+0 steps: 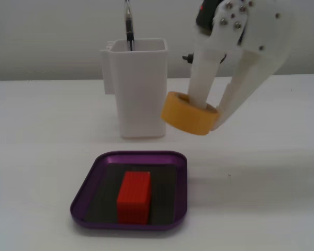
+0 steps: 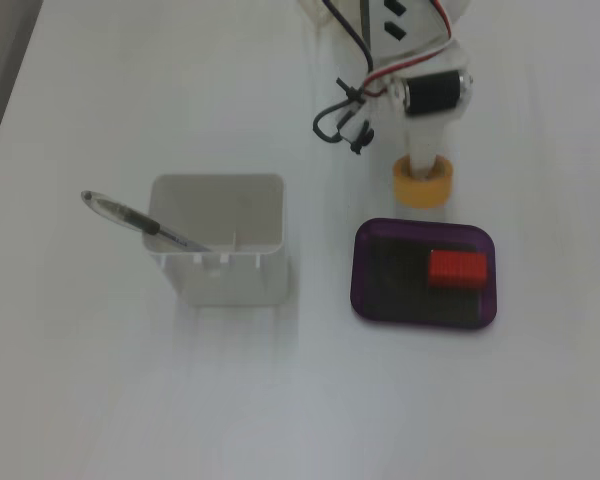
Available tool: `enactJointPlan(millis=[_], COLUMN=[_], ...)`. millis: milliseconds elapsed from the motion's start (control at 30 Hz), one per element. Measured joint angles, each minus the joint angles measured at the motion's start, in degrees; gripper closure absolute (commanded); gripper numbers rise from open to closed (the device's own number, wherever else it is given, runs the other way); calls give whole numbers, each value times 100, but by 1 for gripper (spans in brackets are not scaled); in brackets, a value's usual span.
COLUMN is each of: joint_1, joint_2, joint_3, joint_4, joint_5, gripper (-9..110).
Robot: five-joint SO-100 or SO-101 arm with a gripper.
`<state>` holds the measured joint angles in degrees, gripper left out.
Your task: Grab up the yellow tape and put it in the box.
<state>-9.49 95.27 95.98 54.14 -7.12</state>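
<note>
The yellow tape [image 1: 189, 113] is a yellow-orange ring held tilted in the air by my white gripper [image 1: 209, 111]. One finger goes down through its hollow core, the other presses its outer right side. It hangs above and behind the right rear corner of the purple box [image 1: 92, 180]. In a fixed view from above, the tape [image 2: 424, 182] sits just beyond the far rim of the box [image 2: 366, 270], under the gripper [image 2: 426, 172]. The box holds a red block [image 1: 134, 197], which also shows from above [image 2: 457, 269].
A tall white container [image 1: 138, 89] with a pen [image 1: 129, 26] stands behind the box, left of the tape. From above the container [image 2: 220, 240] lies left of the box with its pen [image 2: 140, 221] leaning left. Wires [image 2: 345, 105] hang from the arm.
</note>
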Motion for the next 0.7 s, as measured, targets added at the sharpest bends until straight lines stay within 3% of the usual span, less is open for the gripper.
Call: enactJointPlan(millis=[333, 700], joint_1=[448, 615], joint_2=[-1731, -2171], joint_3=[-1494, -1714], joint_4=[0, 0], joint_5=[0, 0], gripper=[102, 102])
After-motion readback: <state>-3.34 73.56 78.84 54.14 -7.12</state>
